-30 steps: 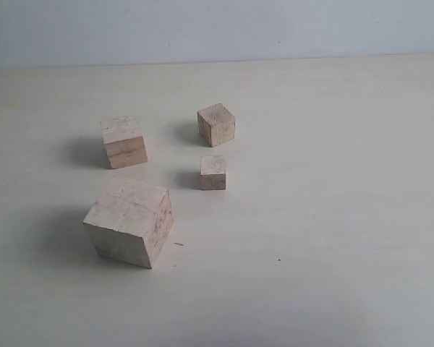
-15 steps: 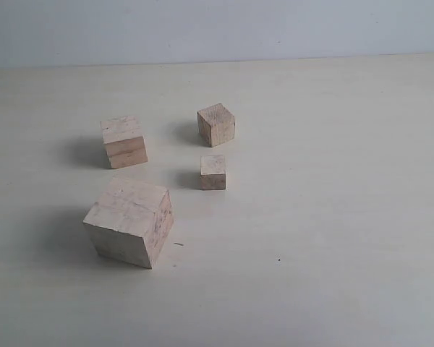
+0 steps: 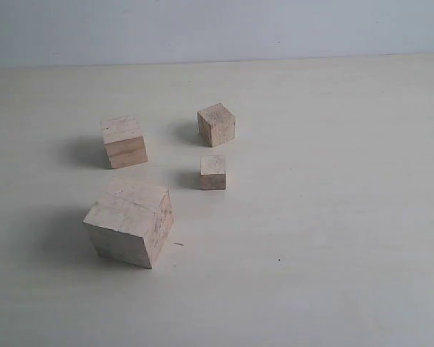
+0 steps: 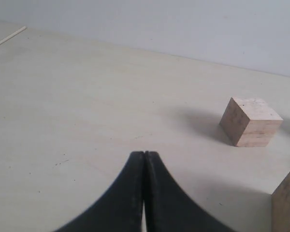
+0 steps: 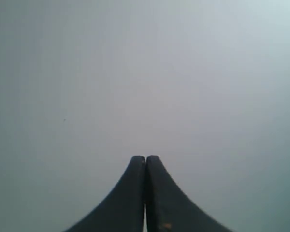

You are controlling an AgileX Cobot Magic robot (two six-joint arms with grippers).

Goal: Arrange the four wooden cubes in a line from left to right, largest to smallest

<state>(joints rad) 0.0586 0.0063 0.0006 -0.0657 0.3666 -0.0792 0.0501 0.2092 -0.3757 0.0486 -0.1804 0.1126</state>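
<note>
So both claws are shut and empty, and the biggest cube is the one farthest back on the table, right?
Not quite. The exterior view shows the biggest cube at the front of the table, nearest the camera. The left claw and right claw are indeed shut and empty.

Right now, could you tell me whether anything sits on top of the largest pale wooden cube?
Nothing sits on the largest pale wooden cube; its top face is bare. Its underside, resting on the cream table, is hidden, as are its far faces.
</note>
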